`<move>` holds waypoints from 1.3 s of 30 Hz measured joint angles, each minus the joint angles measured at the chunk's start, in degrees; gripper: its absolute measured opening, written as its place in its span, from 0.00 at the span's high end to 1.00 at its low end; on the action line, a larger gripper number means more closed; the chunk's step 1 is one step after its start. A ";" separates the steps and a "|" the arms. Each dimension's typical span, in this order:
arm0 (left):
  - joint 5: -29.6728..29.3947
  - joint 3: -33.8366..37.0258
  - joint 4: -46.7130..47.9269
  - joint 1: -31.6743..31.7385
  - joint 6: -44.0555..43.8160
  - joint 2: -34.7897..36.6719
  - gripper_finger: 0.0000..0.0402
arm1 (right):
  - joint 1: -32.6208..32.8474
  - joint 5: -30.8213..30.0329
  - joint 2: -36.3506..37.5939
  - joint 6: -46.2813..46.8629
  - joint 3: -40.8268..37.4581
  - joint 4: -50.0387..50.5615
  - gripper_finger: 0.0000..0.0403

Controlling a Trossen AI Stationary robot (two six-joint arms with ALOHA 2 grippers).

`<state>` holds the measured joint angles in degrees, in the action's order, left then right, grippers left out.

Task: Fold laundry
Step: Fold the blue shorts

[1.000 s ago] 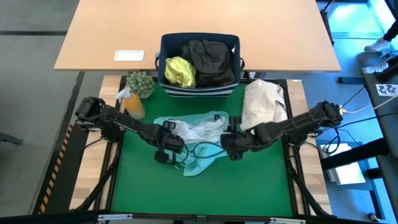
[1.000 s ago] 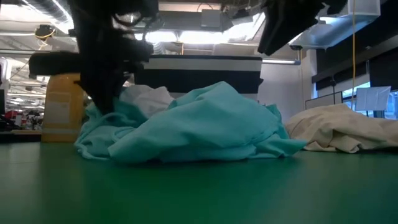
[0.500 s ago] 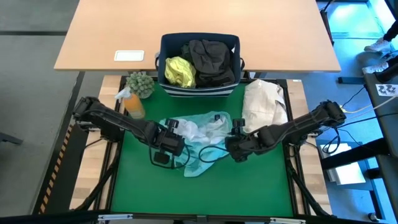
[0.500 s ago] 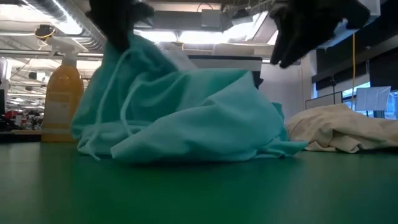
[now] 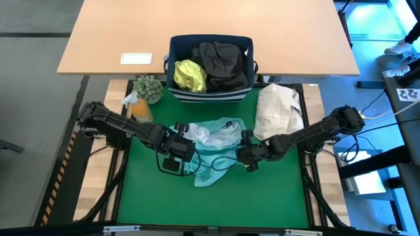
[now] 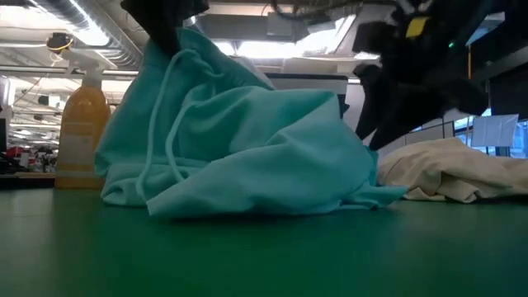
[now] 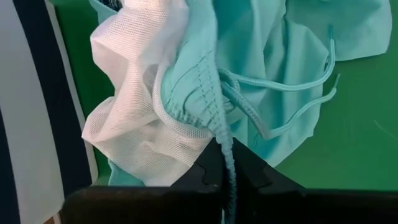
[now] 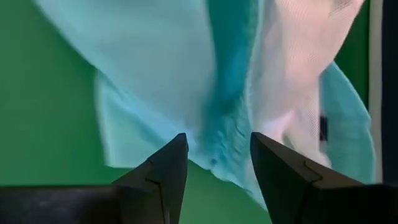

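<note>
cloth: we see one crumpled turquoise garment (image 5: 213,147) with white mesh lining; left gripper (image 7: 225,177) pinches its waistband, right gripper (image 8: 214,158) fingers apart.

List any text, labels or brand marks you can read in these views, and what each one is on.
No text can be read in any view.
White card on the wooden table: nothing legible on it.
Orange spray bottle: no readable label.
Turquoise garment: no print or tag visible.
Black-and-white patterned sheet at the right edge: a marker pattern, not words.
</note>
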<state>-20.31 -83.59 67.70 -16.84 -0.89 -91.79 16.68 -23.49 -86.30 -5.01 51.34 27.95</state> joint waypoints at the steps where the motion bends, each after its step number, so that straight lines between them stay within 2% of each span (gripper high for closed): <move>1: 0.00 0.00 0.00 0.00 0.00 0.00 1.00 | -0.82 0.00 0.00 -0.01 -0.15 -0.38 0.57; 11: 0.02 0.04 0.95 0.00 0.01 0.00 1.00 | -7.14 3.90 -0.22 -0.51 -0.47 -1.26 0.57; 25: 0.06 0.07 2.28 0.00 -0.07 0.00 1.00 | -7.38 5.53 -0.22 -1.95 -0.47 -0.86 0.57; 30: 0.08 0.07 3.42 0.00 -0.34 0.00 1.00 | -7.38 5.04 -0.22 -2.66 -0.47 -0.85 0.68; 36: 0.58 0.07 3.85 0.00 -0.52 0.00 1.00 | -7.34 3.53 -0.20 -3.00 0.27 2.22 0.96; 39: 2.78 0.07 3.85 0.00 -1.29 0.00 1.00 | -7.27 0.53 -0.15 -2.20 2.22 5.73 0.96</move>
<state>-17.54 -83.53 71.55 -16.84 -2.17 -91.79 9.42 -22.96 -86.46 -7.21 53.56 33.68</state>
